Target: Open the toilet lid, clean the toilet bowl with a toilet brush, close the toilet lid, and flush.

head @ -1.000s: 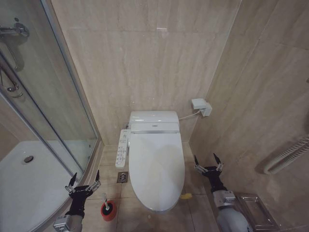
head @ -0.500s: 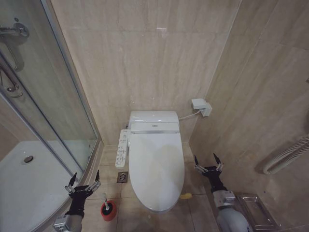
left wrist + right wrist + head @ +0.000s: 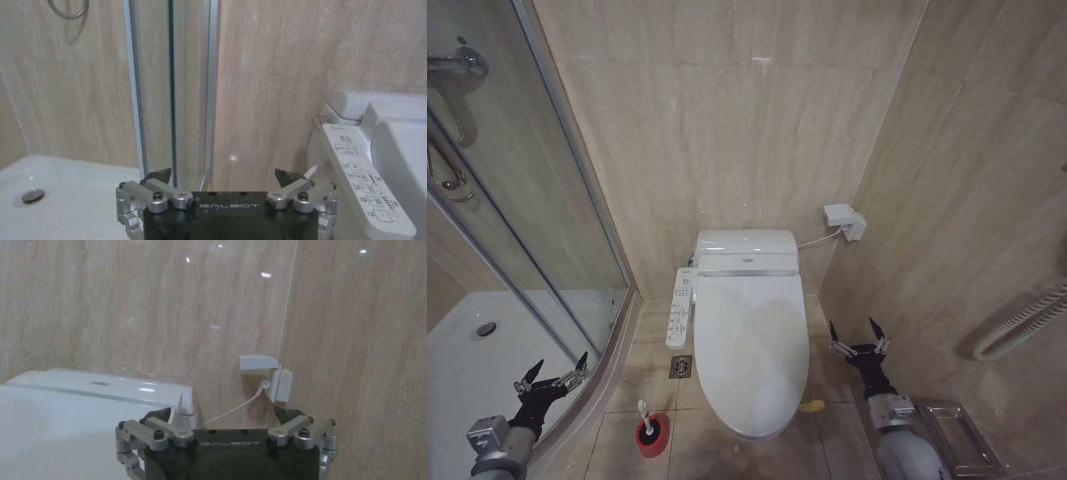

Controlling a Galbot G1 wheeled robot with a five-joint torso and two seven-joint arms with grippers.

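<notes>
Item one: I see the large glossy white plastic toilet lid (image 3: 752, 350) lying flat and closed over the white ceramic toilet bowl (image 3: 757, 432), whose white bidet unit sits at the rear against the beige tiled wall (image 3: 727, 120).

Item two: the small toilet brush (image 3: 649, 428), thin white stick handle in a round red holder cup, stands upright on the floor just beside the bowl's front on my left side, apart from both arms.

Item three: my left gripper (image 3: 553, 377) hangs low at the left, over the curved edge of the white shower tray (image 3: 467, 370), with its fingers spread wide and nothing between them. From the left wrist I read the same wide spread, the glass shower door frame (image 3: 171, 90) straight ahead and the narrow white button panel (image 3: 363, 182) off to one side.

Item four: my right gripper (image 3: 859, 335) hangs to the right of the bowl near the side wall, fingers wide apart and empty. From the right wrist I see the lid's rear and a white wall socket box (image 3: 270, 375) with its cable.

Item five: a small floor drain (image 3: 681, 367) lies between the brush and the button panel.
</notes>
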